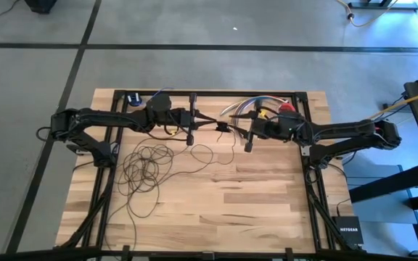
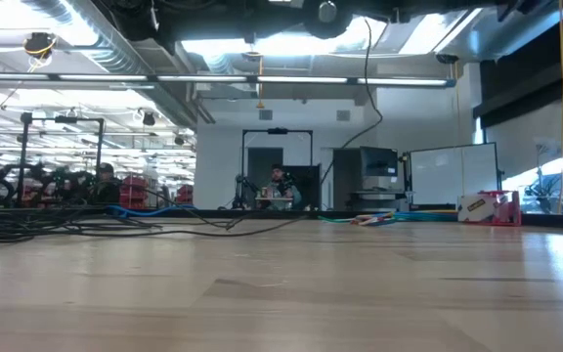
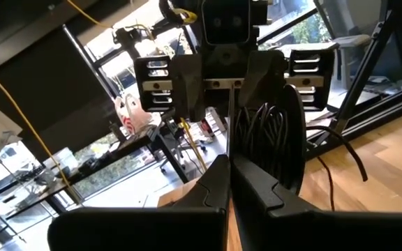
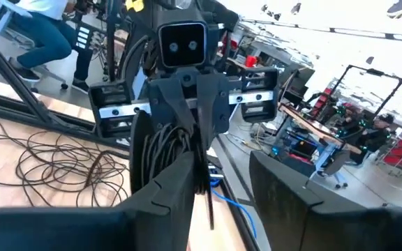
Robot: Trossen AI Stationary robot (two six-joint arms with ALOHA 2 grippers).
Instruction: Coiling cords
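Two arms meet above table (image 1: 252, 196) centre, facing each other. Left gripper (image 1: 207, 121) fully closed, pinching a cord strand; right gripper (image 1: 239, 130) partly open, whether it grips anything can't tell. One cord (image 1: 147, 170): loose loops at 8 o'clock from the grippers, small coil (image 1: 224, 127) hanging between them. One multicoloured wire bundle (image 1: 249, 107) at 1 o'clock. One seated person (image 2: 280, 186) in room behind

At the bottom centre of the frame the left tool (image 3: 230, 183) has its two dark fingers pressed together. Directly above, the right tool (image 3: 225, 80) faces it, with a bunch of coiled dark cords (image 3: 264, 136) hanging at its right finger. A strip of wooden surface (image 3: 375, 167) fills the lower right corner.
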